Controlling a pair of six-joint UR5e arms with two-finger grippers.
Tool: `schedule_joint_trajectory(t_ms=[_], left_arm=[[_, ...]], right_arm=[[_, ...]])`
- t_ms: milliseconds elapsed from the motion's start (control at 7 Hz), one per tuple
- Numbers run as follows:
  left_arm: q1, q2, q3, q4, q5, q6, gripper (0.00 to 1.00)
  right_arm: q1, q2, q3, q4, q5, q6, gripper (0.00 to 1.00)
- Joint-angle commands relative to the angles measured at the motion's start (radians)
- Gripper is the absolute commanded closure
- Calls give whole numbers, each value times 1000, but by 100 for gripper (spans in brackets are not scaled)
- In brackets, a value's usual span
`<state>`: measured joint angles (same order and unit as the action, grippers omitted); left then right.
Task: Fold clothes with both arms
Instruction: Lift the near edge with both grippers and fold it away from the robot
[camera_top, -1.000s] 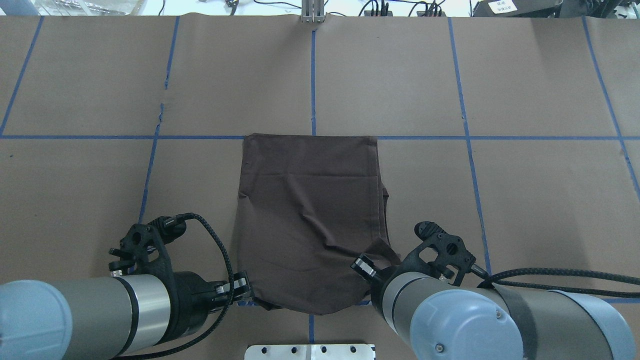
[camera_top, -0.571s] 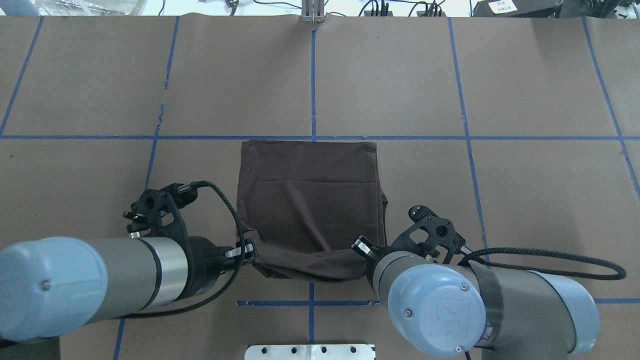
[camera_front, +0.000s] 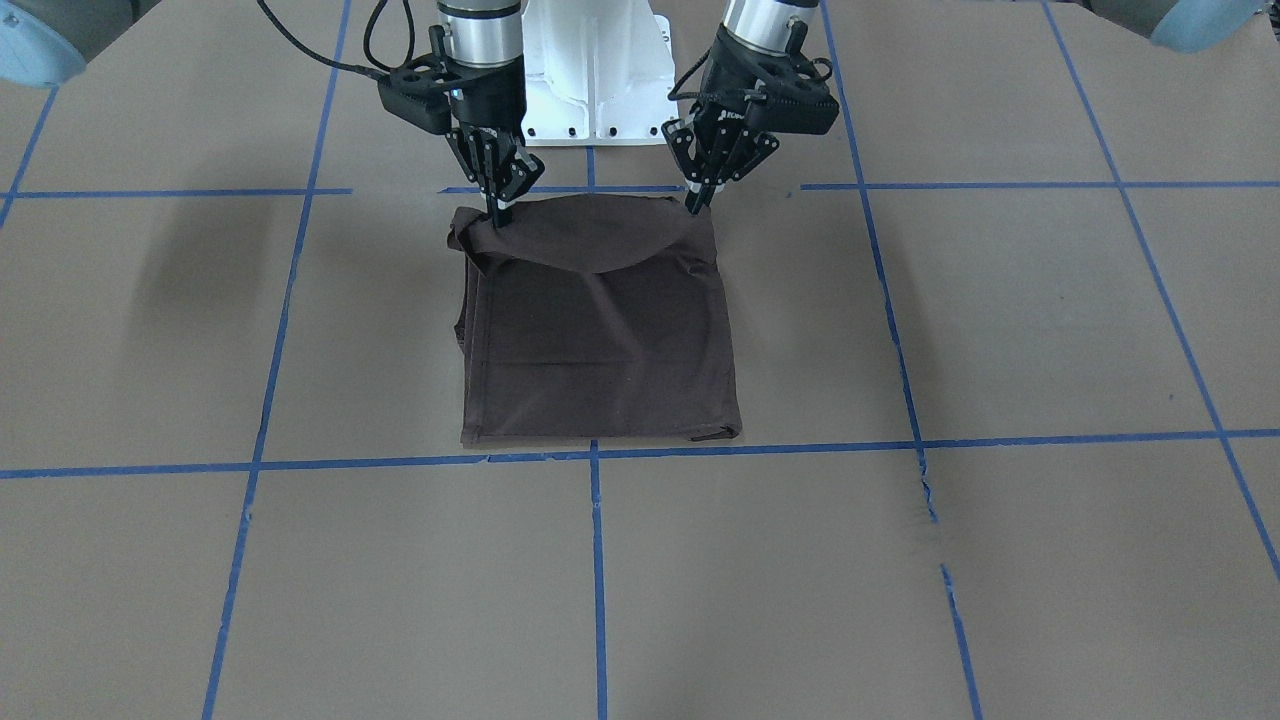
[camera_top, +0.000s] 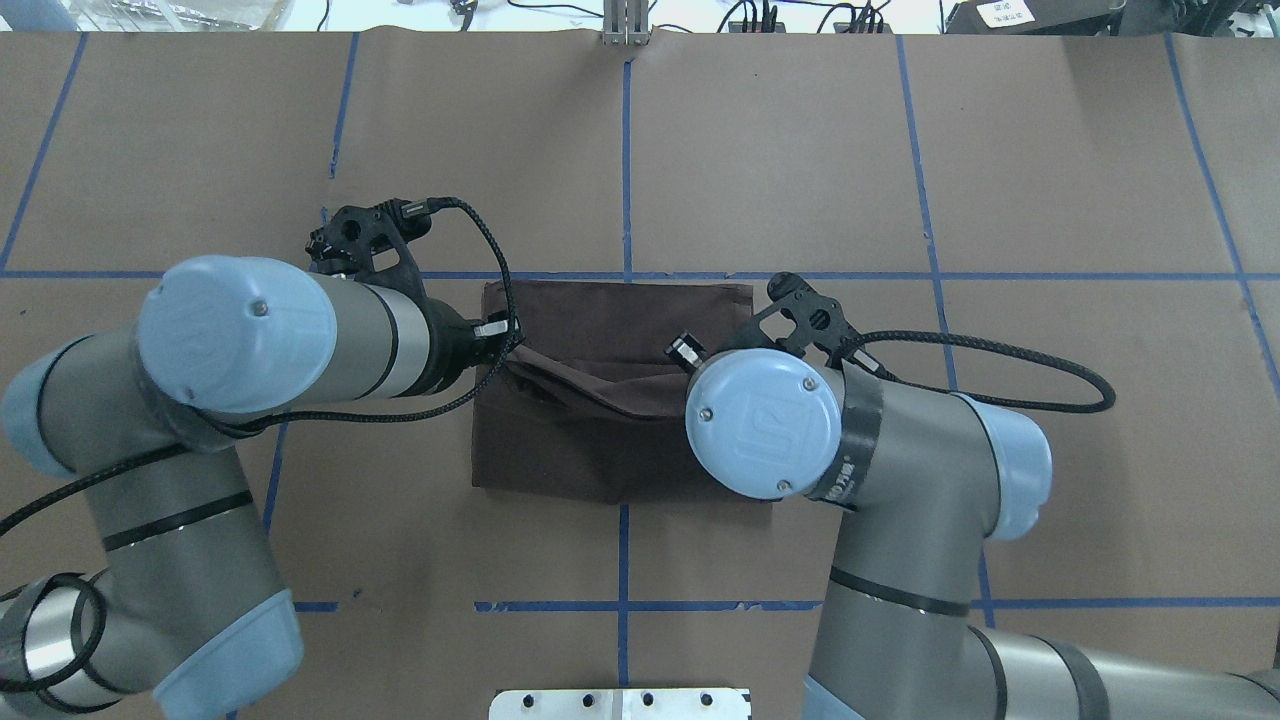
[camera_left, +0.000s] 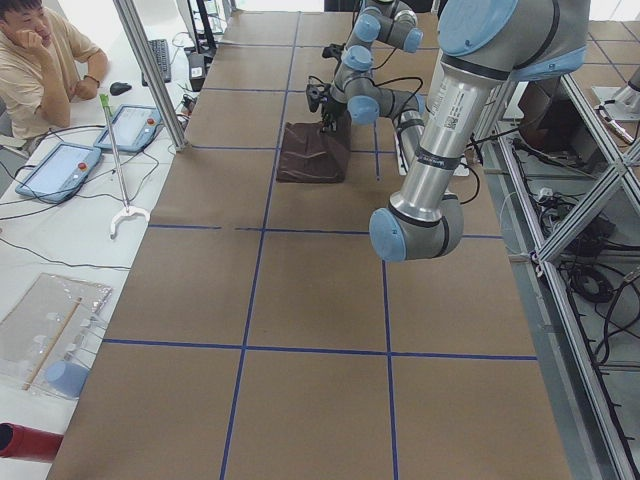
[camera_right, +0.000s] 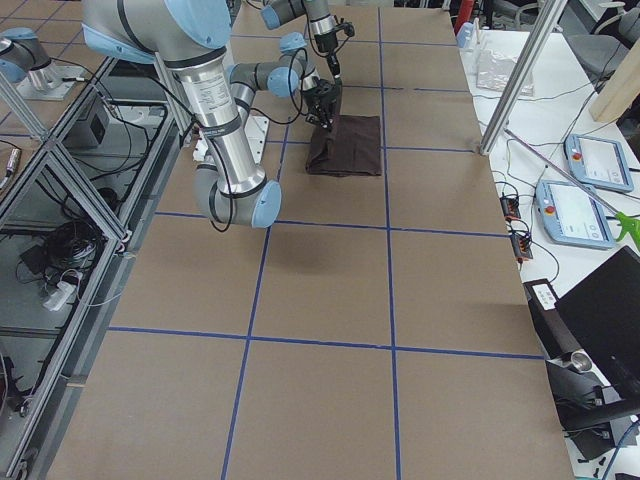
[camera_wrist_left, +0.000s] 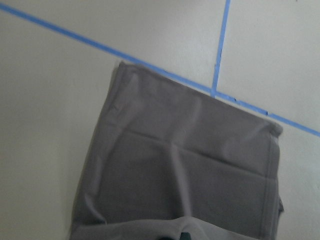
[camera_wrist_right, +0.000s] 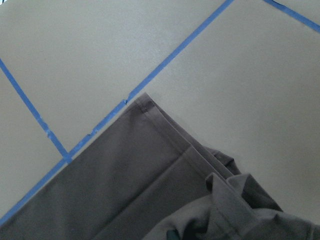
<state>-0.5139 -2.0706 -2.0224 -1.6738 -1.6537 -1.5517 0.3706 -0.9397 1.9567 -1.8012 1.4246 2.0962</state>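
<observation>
While hands (camera_front: 497, 215) (camera_front: 692, 205) pinch, T-shirt (camera_front: 600, 340) edge — slung between

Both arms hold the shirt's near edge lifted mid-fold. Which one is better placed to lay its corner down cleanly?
Left, probably, though narrowly. The left tool pinches a corner of the T-shirt that drapes smoothly, while fabric bunches beside the right tool. Both should move together.

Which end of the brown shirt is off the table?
The T-shirt's end nearest the robot, pinched by the left gripper and right gripper; the far end lies flat along blue tape.
</observation>
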Motion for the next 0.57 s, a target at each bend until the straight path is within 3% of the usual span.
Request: schedule_joint_trajectory(t_ms=[0,286,429], left_arm=[[-55,-38,190,-136,-5,36,100],[-64,-52,339,-261,-3,50,100],[-64,-65,394,-298,-1,50,100]], right_arm=[[74,62,-192,124,30,-48,100],[97,108,-373,260,31,-56,100],[97,113,-404,270,31,-70,100]])
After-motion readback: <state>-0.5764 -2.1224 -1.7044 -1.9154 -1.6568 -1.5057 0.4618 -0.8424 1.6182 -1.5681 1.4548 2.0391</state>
